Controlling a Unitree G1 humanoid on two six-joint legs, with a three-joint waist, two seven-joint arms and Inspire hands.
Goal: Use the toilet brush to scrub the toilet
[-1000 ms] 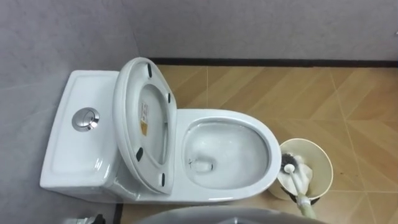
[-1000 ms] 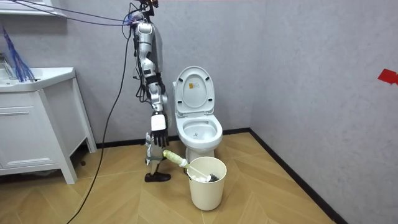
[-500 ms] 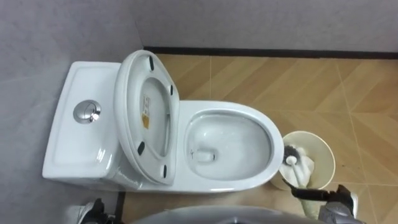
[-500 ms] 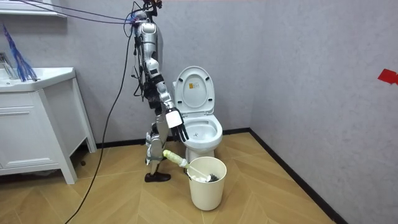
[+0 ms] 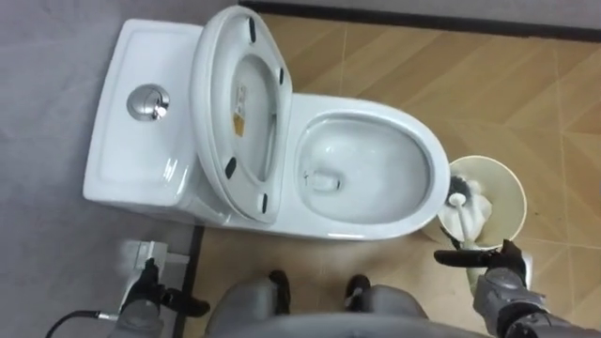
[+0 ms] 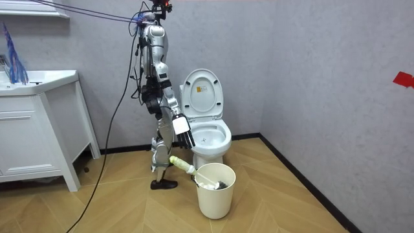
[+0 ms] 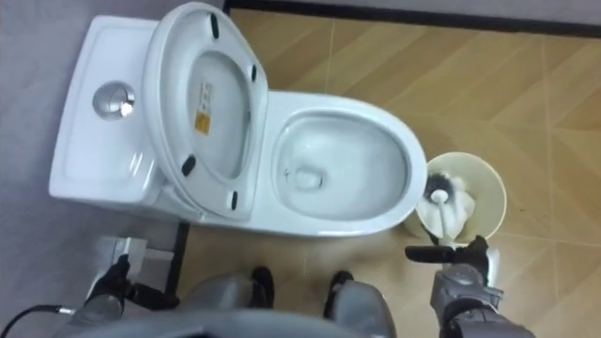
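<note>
Toilet (image 5: 376,225), glossy white ceramic, centre frame: seat (image 5: 239,103) raised, oval bowl exposed. I judge no brushing is done yet. Bin (image 5: 512,192), round, cream, smooth-walled, just beside the bowl at right. Brush (image 5: 467,211) lies in the bin, dark bristle head inside, not yet collected. My right hand (image 5: 498,277), lower right, has straight fingers and holds nothing. Left hand (image 5: 148,299), lower left: state I cannot tell.

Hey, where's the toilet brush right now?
The toilet brush sits in the cream bin on the floor, right of the toilet bowl in the left eye view, just beyond the right hand.
</note>
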